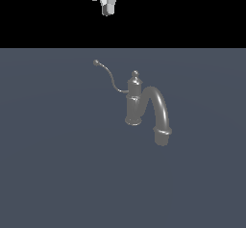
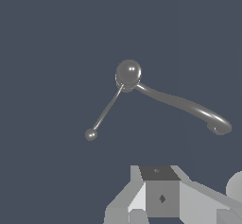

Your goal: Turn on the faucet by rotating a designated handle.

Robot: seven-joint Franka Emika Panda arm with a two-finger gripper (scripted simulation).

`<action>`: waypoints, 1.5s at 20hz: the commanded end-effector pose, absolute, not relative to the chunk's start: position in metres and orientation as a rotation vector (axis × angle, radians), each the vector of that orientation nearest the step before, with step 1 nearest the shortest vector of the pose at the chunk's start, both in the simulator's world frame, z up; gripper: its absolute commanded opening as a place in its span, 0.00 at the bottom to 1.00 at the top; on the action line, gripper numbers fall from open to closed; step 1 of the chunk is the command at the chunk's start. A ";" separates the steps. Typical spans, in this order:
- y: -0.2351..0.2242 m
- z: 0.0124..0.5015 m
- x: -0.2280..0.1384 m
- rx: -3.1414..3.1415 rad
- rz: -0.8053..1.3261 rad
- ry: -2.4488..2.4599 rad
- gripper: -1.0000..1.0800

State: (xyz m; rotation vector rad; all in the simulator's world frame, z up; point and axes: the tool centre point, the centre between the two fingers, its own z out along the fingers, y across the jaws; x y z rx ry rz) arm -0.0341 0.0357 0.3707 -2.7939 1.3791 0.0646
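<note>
In the exterior view, the thin grey S-curved wire handle (image 1: 109,77) starts with its small ball end in the upper left-centre of the frame and runs rightward and down to join the column. Just right of it, near the frame's centre, stands the small grey metallic faucet (image 1: 135,102), its upright cylindrical column topped by a knob finial, on the flat slate-blue bench (image 1: 53,174). Its thick arched spout curves further right and down to a ringed collar end. High at the top edge, above and well apart from the handle, hangs the light grey gripper (image 1: 106,8); it has hold of nothing, but how far it is parted cannot be told. The wrist view looks down on the finial, with the handle (image 2: 105,111) and spout spreading away from it.
</note>
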 end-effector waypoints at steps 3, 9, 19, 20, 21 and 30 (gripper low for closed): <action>0.045 0.347 -0.011 -2.715 0.059 1.534 0.00; 0.057 0.313 0.017 -2.602 0.046 1.732 0.00; 0.073 0.262 0.050 -2.430 0.016 1.984 0.00; 0.075 0.259 0.052 -2.418 0.013 2.000 0.00; 0.076 0.256 0.054 -2.407 0.011 2.014 0.00; 0.080 0.242 0.062 -2.359 0.000 2.074 0.00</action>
